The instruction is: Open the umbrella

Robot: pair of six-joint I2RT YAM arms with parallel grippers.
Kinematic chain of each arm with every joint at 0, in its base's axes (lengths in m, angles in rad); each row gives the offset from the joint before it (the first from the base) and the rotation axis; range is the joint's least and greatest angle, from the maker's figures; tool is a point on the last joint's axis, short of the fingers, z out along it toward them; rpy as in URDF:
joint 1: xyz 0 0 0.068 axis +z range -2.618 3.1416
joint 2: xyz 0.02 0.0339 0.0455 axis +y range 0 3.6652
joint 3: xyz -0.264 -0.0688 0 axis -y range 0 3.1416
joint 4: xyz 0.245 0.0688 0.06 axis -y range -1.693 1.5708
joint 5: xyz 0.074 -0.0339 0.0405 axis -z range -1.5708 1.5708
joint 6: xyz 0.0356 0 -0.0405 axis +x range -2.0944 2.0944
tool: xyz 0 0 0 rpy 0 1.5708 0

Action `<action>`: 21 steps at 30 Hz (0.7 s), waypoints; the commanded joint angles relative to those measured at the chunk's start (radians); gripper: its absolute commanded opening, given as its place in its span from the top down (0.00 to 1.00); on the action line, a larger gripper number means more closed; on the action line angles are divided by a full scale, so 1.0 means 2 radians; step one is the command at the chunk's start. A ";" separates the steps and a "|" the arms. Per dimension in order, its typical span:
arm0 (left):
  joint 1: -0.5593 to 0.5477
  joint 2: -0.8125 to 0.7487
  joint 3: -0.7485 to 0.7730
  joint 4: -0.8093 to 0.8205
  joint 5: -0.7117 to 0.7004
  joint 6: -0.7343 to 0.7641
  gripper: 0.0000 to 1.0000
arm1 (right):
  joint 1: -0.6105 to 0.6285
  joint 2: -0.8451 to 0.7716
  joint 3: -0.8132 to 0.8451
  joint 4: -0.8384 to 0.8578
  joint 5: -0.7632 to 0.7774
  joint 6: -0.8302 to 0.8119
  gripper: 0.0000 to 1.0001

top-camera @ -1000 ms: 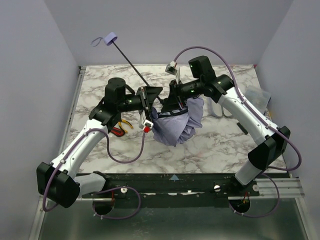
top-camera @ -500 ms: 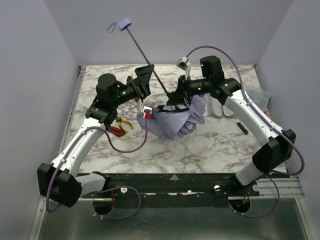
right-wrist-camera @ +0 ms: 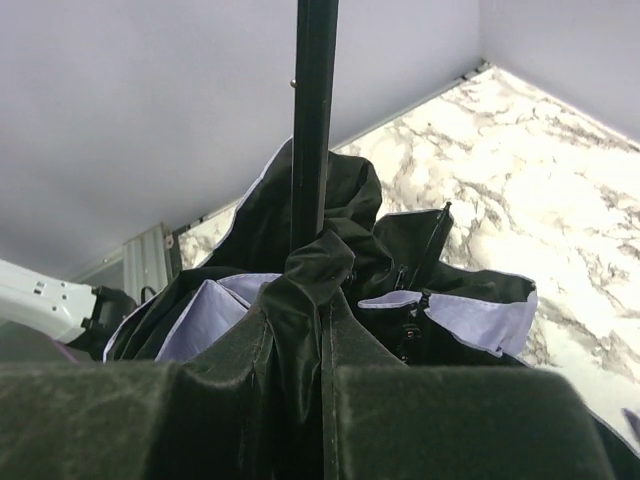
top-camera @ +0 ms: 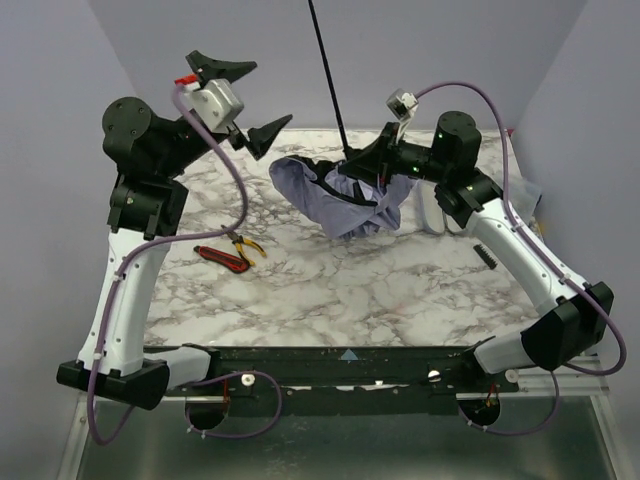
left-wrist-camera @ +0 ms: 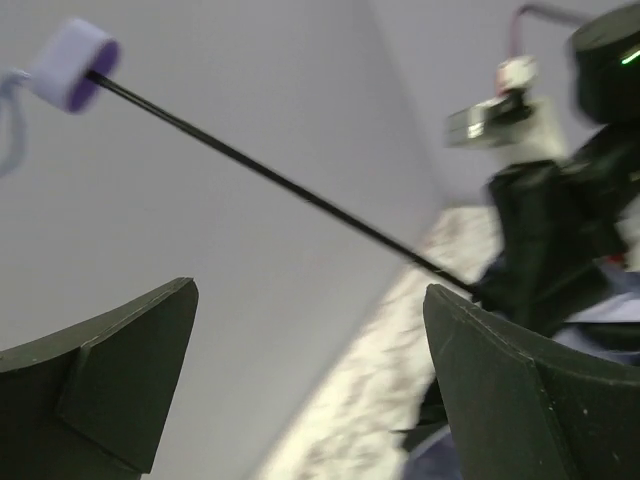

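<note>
The umbrella [top-camera: 340, 200] hangs half-collapsed over the middle back of the table, lavender outside and black inside. Its thin black shaft [top-camera: 328, 75] rises steeply out of the top of the frame. My right gripper [top-camera: 362, 162] is shut on bunched black canopy fabric at the foot of the shaft; in the right wrist view the closed gripper [right-wrist-camera: 325, 390] pinches the fabric just below the shaft [right-wrist-camera: 313, 110]. My left gripper [top-camera: 272, 93] is raised high at the left, open and empty. The left wrist view shows the lavender handle [left-wrist-camera: 75, 65] and shaft [left-wrist-camera: 280, 185] beyond the open gripper [left-wrist-camera: 310, 310].
Yellow-handled pliers [top-camera: 228, 255] and a red tool lie on the marble table [top-camera: 300, 300] left of centre. A small black toothed piece [top-camera: 483, 255] and a white looped item [top-camera: 440, 215] lie at the right. A pale pouch [top-camera: 518, 190] sits by the right wall.
My left gripper let go of the shaft, opened wide and swung up and to the left. The right gripper rose and moved toward the far wall with the umbrella, whose shaft tipped from leaning left to nearly upright.
</note>
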 commanded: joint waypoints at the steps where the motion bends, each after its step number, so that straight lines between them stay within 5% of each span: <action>1: -0.001 0.030 -0.055 0.126 0.129 -0.520 0.04 | 0.005 0.000 0.001 0.100 0.013 0.021 1.00; 5: -0.018 0.055 -0.081 0.210 0.097 -0.644 0.12 | 0.021 -0.007 -0.009 0.126 0.018 0.015 1.00; 17: -0.043 0.103 -0.038 0.209 0.079 -0.654 0.33 | 0.067 -0.013 -0.019 0.105 0.025 -0.044 1.00; 21: -0.046 0.113 -0.030 0.225 0.093 -0.658 0.61 | 0.067 -0.016 -0.027 0.109 0.021 -0.045 1.00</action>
